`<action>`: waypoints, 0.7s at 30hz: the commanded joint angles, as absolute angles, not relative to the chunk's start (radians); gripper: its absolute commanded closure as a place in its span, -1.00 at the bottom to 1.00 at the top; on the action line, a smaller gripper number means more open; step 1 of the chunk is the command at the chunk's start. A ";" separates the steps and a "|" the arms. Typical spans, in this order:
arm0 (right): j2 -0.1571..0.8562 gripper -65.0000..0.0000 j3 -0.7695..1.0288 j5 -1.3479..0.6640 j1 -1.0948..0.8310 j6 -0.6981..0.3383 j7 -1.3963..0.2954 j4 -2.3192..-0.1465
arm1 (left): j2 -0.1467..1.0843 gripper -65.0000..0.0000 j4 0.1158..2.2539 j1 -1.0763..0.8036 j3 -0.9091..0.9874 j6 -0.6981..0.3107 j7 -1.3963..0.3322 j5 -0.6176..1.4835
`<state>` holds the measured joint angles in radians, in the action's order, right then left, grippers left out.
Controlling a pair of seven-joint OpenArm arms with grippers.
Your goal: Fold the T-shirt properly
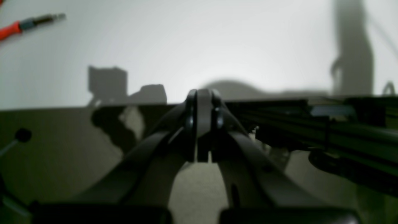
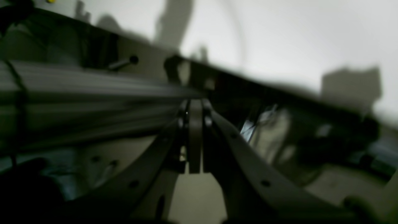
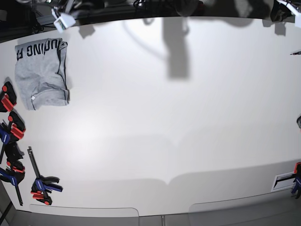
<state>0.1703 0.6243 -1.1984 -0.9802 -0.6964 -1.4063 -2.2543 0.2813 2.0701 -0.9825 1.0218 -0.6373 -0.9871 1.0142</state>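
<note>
T-shirt [image 3: 42, 73] lay folded at our table's [image 3: 155, 117] far corner, away from our left claw [image 1: 203, 124] and right claw [image 2: 195, 137], both pressed together.

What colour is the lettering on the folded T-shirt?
Black, on the light grey T-shirt; it shows best in the base view.

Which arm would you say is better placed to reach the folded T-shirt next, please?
Probably the right arm. The T-shirt lies folded at the base view's far left, the right arm's side. Both the right gripper and the left gripper are shut and empty.
</note>
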 commanded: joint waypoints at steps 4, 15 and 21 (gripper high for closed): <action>0.181 1.00 0.623 -1.123 -1.042 -0.698 -1.286 -2.092 | 0.312 1.00 1.987 -1.058 0.967 -0.645 -0.974 1.023; 0.283 1.00 0.314 -0.721 -0.857 -0.698 -0.873 -1.277 | 0.397 1.00 1.406 -0.979 0.375 -0.685 -0.490 0.687; 0.288 1.00 0.118 -0.554 -0.539 -0.698 -0.708 -0.831 | 0.339 1.00 1.056 -0.739 0.187 -0.682 -0.195 0.372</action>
